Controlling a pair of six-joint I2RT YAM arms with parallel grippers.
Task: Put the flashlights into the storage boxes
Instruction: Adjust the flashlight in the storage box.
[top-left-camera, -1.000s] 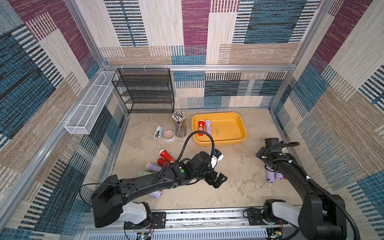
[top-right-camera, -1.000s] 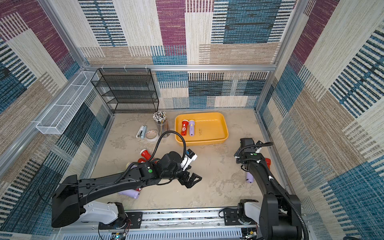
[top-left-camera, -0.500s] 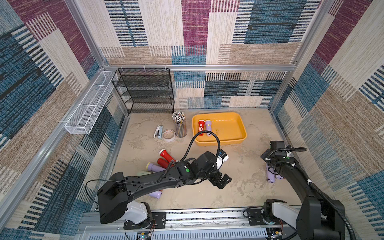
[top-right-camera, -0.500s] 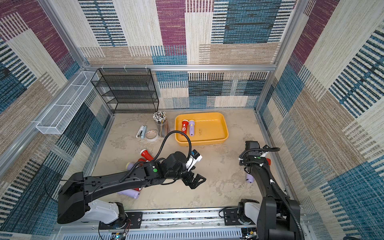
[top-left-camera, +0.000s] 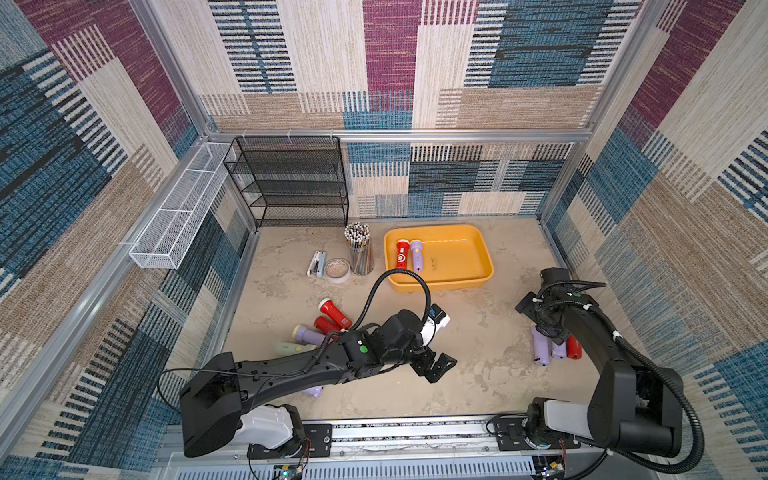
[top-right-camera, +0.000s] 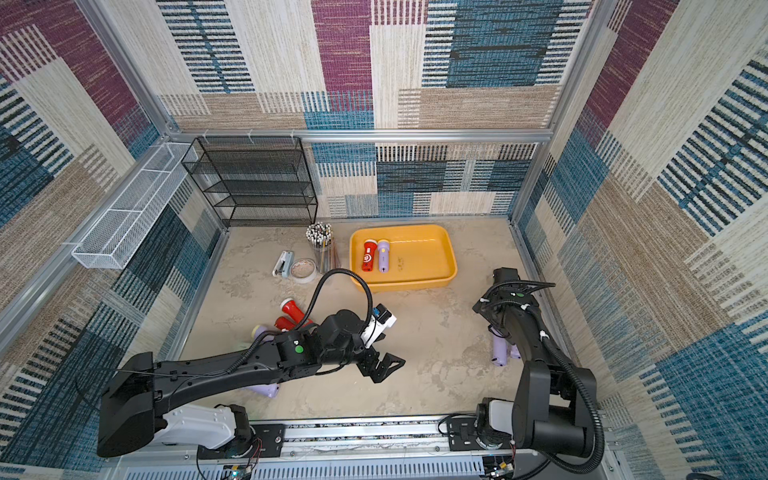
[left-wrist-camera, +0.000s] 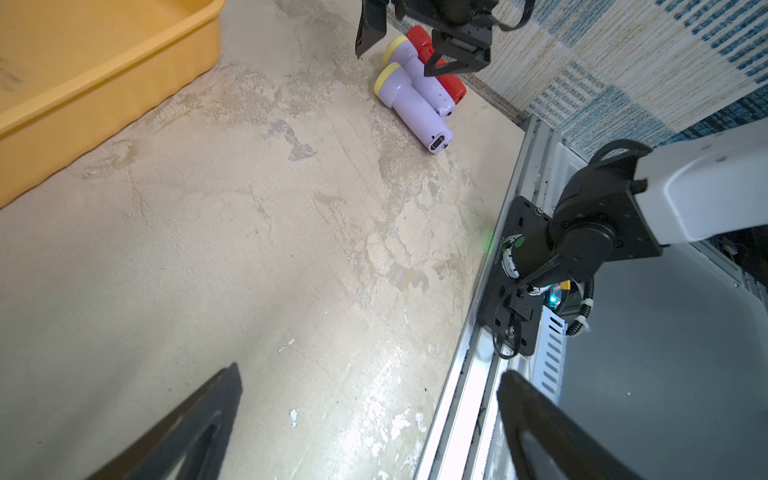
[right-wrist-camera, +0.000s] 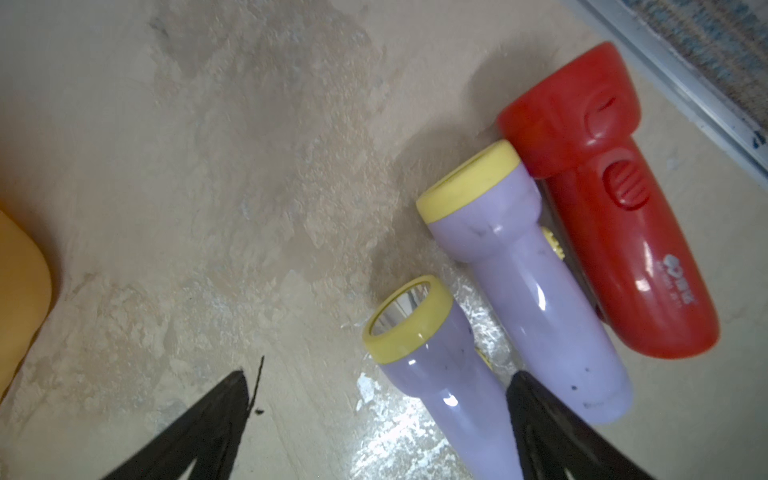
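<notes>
The yellow-orange storage box (top-left-camera: 440, 286) (top-right-camera: 405, 284) stands at the back. It holds a red flashlight (top-left-camera: 401, 253) and a lavender one (top-left-camera: 417, 255). Near the right wall lie two lavender flashlights (right-wrist-camera: 440, 399) (right-wrist-camera: 536, 291) and a red one (right-wrist-camera: 623, 232), also seen in a top view (top-left-camera: 540, 349). My right gripper (right-wrist-camera: 378, 374) (left-wrist-camera: 392, 64) is open, low over them, with the nearest lavender body between its fingers. My left gripper (top-left-camera: 436, 368) (top-right-camera: 384, 365) (left-wrist-camera: 370, 370) hangs open and empty above bare table mid-front. Red (top-left-camera: 334, 313), lavender (top-left-camera: 307, 334) and pale green (top-left-camera: 291, 348) flashlights lie at left, partly under the left arm.
A black mesh rack (top-left-camera: 291, 183) stands at the back left and a white wire basket (top-left-camera: 178, 216) hangs on the left wall. A cup of pencils (top-left-camera: 359, 249), a tape roll (top-left-camera: 337, 269) and a stapler (top-left-camera: 318, 264) sit left of the box. A metal rail (top-left-camera: 415, 432) borders the front.
The right wrist has shifted slightly toward the right wall, above the three flashlights there. The left arm has barely moved. Both grippers stay open.
</notes>
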